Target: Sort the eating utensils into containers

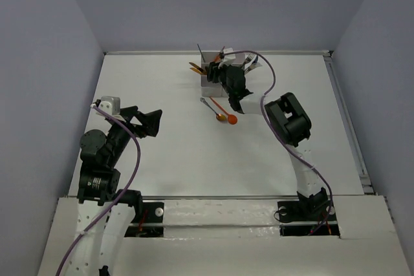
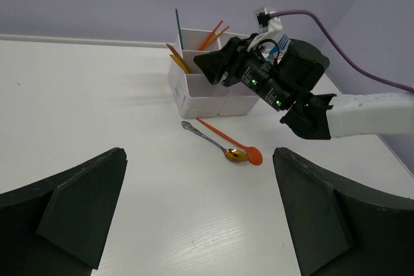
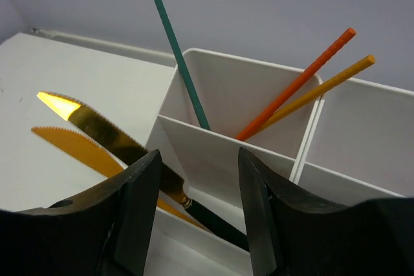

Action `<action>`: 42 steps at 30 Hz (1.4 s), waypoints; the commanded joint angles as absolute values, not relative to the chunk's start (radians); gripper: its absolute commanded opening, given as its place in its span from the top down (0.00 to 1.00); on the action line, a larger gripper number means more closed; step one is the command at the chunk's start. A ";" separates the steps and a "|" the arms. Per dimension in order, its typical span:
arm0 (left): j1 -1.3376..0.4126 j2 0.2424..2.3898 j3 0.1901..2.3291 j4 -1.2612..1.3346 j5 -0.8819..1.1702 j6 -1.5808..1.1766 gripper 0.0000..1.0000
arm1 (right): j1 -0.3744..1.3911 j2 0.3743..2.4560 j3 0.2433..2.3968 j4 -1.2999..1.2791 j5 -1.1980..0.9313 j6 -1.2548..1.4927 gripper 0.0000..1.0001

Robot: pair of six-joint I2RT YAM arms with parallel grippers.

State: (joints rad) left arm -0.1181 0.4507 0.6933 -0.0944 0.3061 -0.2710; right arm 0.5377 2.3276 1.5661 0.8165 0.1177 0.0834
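Bare white table (image 1: 181, 159) — right pincer (image 3: 197, 159) stretched over the containers (image 3: 226, 95), jaws parted.

The containers (image 3: 220, 153) look smooth white plastic — the gold knife (image 3: 90, 124) mirror-glossy metal — the table (image 1: 168, 159) matt.

Your left arm (image 1: 103, 159) has black joint housings and a white lower link speckled with small dark dots. A purple cable (image 1: 138, 159) loops along it up to a pale grey camera block (image 1: 108, 104). Your left gripper (image 1: 152, 121) has matte black, wedge-shaped fingers (image 2: 71, 205). Your right arm (image 1: 304, 166) alternates white tubes with bulky black housings. Small green lights (image 2: 272, 92) glow on its wrist housing, and it has a second purple cable (image 2: 297, 11). Your right gripper (image 1: 218, 69) has black, round-edged fingers (image 3: 132, 205).
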 commanded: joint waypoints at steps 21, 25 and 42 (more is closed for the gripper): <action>-0.141 0.413 0.690 -0.049 0.287 -0.267 0.01 | 0.543 1.673 1.169 0.022 -0.136 0.278 0.93; -0.141 0.405 0.690 -0.049 0.285 -0.268 0.01 | 0.555 1.718 1.235 -0.090 -0.121 0.252 0.65; -0.141 0.393 0.687 -0.058 0.279 -0.267 0.01 | 0.589 2.126 1.606 -0.242 -0.178 0.155 0.47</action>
State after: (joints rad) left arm -0.1368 0.4015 0.6933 -0.0948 0.2817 -0.2710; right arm 0.5709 2.1059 1.5284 -0.2092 -0.1459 0.1860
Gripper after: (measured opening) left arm 0.988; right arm 0.525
